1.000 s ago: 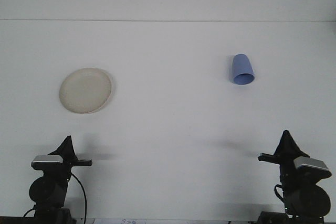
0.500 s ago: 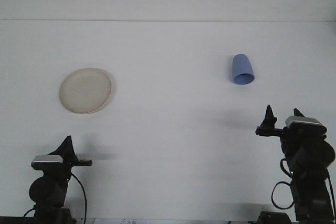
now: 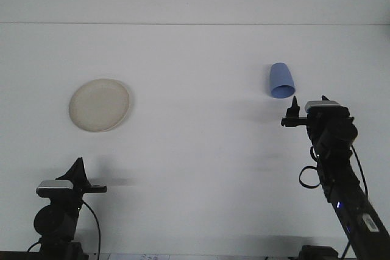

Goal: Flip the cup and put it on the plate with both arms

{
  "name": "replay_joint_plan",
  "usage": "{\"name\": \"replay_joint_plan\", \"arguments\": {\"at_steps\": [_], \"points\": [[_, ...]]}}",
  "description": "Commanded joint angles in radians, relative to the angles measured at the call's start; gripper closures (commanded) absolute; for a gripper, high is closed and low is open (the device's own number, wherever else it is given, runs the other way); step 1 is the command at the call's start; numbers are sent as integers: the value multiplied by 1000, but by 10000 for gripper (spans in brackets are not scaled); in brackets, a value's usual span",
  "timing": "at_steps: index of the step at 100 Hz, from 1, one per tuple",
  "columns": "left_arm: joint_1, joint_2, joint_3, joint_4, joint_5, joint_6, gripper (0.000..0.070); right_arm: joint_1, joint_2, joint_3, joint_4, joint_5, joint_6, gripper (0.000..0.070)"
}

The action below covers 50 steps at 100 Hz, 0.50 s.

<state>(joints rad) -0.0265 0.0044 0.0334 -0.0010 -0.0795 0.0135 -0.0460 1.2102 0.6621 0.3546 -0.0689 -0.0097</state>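
A blue cup (image 3: 282, 81) sits at the back right of the white table, its narrow end pointing away and its wider end towards me. A cream plate (image 3: 99, 105) lies flat on the left side, with nothing on it. My right gripper (image 3: 309, 102) is stretched forward with its fingers apart, just in front of the cup and slightly to its right, holding nothing and not touching the cup. My left gripper (image 3: 78, 167) rests low at the front left, well short of the plate, its fingers drawn together to a single point.
The white table (image 3: 195, 150) ends at a far edge line near the top of the view. A black cable (image 3: 94, 223) hangs by the left arm's base, and another loops beside the right arm (image 3: 308, 178).
The right arm has reached forward to the cup, and its fingers have opened. The left arm, cup and plate have not moved.
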Motion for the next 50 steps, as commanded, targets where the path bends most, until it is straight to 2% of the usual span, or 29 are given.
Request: {"name": "replay_joint_plan", "arguments": {"at_steps": [1,36,50], "points": [[1,-1,-19,10,-2,12,687,2,74,5,67,-8,-17,152],[1,-1,-19,10,-2,12,687,2,361,5,313,-5,7,153],[1,-1,-19,10,-2,12,687,-2,444,5,412,24,11,156]]}}
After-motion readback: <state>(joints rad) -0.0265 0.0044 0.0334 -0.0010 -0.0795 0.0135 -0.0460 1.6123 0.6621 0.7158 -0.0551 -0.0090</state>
